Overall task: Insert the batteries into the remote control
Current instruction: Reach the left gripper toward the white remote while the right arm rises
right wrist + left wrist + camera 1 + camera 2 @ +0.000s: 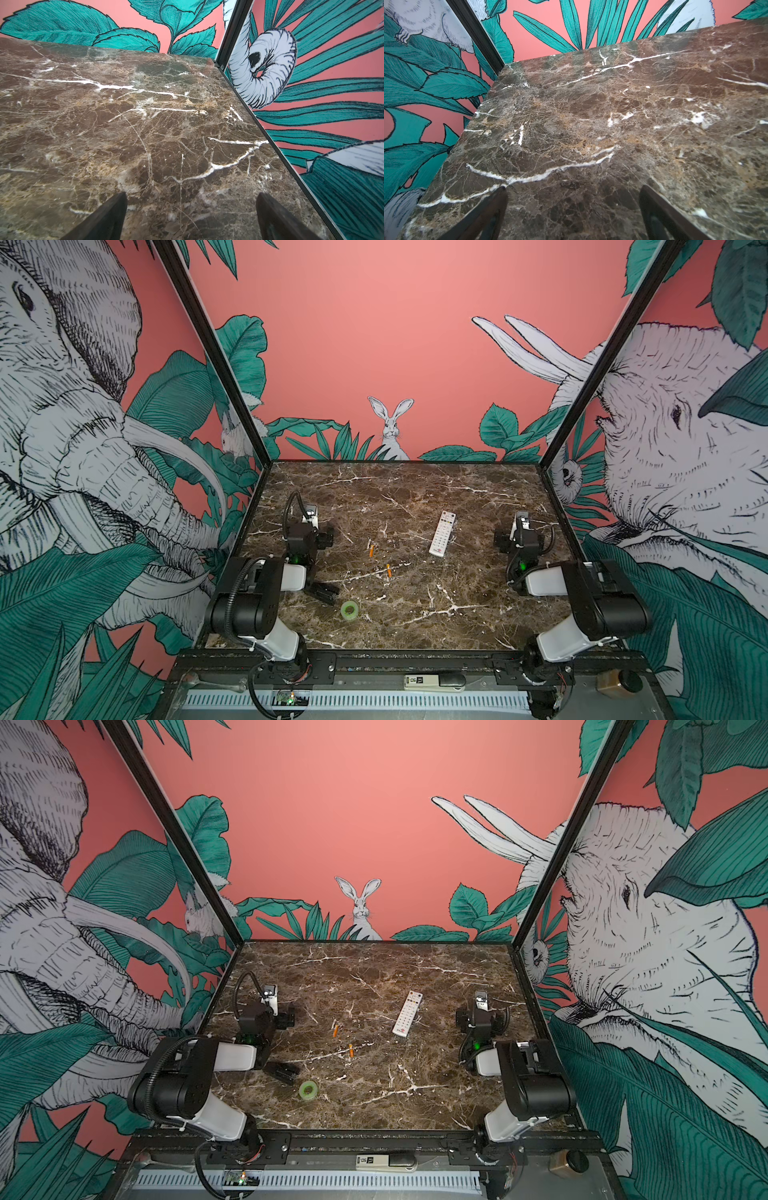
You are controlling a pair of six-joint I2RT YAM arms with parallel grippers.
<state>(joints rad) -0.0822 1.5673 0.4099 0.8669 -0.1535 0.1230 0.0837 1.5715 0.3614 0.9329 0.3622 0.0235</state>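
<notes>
- In both top views the task looks unstarted. The remote control (442, 533) (408, 1014), a long slim white slab, lies buttons up on the brown marble-patterned table (415, 497), at 2 o'clock from its middle. I judge the battery bay faces down, so turning it over, opening it and loading are all left.
- In a top view the batteries (371, 550), 2 thin orange cylinders with silvery ends, lie loose and apart from each other at 8 o'clock from the remote control. A green tape roll (349, 610) lies flat at 6 o'clock from them, and a small dark piece (322, 593) sits at 10 o'clock from the roll.
- Left wrist view: the left gripper (573, 188) is spread wide and holds nothing, its dark tapered fingers (494, 212) over bare glossy table. No task thing shows.
- Right wrist view: the right gripper (191, 194) is equally wide and empty, its fingers (112, 214) above white-veined table. The batteries and remote control are out of frame.
</notes>
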